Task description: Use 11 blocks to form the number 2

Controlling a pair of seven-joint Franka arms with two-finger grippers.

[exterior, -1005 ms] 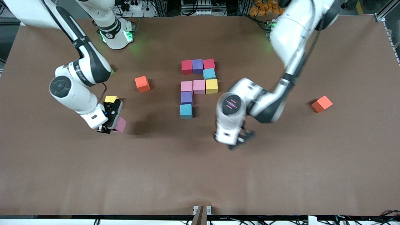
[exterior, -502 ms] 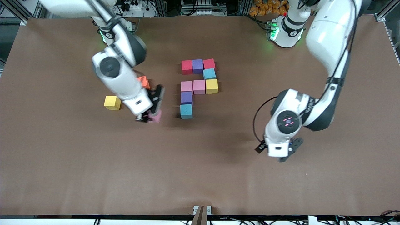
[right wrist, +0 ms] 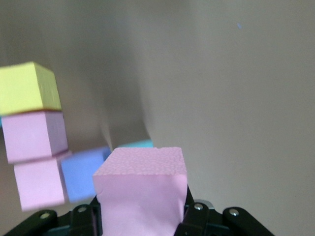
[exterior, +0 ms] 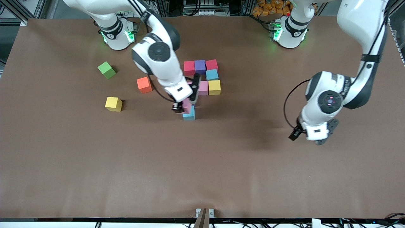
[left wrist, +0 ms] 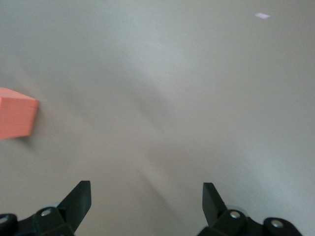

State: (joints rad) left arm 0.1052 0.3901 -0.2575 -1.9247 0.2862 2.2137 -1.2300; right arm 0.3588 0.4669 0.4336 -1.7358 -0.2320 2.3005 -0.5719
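Pink block point(exterior: 187, 106), pinched by right tool point(exterior: 184, 107), moved over the digit; left tool point(exterior: 313, 138) spread.

A brown surface point(exterior: 95, 164) carries matte cubes: red point(exterior: 189, 67), purple point(exterior: 200, 66) and red point(exterior: 211, 64) in a row, then light blue point(exterior: 212, 74), yellow point(exterior: 214, 87) and pink point(exterior: 202, 88). A pink cube point(right wrist: 142, 189) sits in black jaws above another light blue one point(exterior: 189, 116). Loose cubes: orange point(exterior: 144, 85), yellow point(exterior: 113, 104), green point(exterior: 107, 70); what seems another orange point(left wrist: 15, 119).
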